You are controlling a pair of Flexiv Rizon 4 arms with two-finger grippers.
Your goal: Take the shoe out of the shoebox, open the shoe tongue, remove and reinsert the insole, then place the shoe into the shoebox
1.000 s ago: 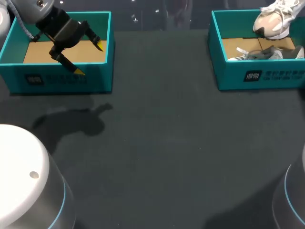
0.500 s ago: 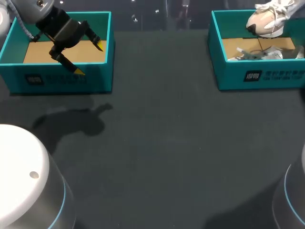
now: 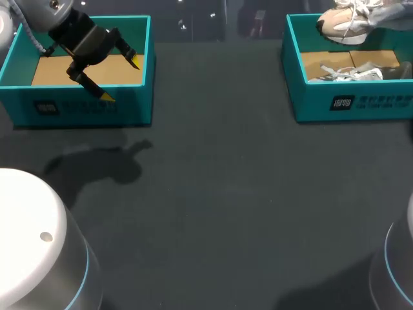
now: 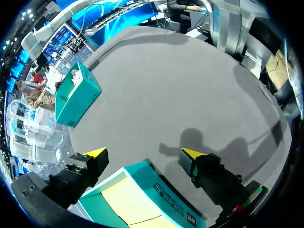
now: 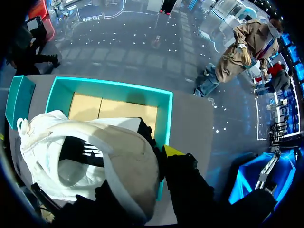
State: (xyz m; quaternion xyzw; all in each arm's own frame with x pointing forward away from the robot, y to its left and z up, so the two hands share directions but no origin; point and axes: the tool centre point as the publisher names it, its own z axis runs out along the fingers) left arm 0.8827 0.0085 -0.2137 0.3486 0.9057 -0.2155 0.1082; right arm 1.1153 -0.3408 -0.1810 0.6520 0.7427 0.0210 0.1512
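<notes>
My right jaws grip the white-and-beige lace-up shoe (image 3: 339, 26), held above the teal cardboard shoebox (image 3: 348, 103). My left jaws gape wide, holding nothing, over a second teal box (image 3: 84, 108).

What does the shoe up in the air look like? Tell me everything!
The shoe is a sneaker, white and beige and soft-looking, with loose white laces. In the right wrist view its opening looks dark inside. It hangs roughly level above the teal shoebox, with its toe toward the table's middle. Only the right gripper is seen touching it, clamped on it.
</notes>
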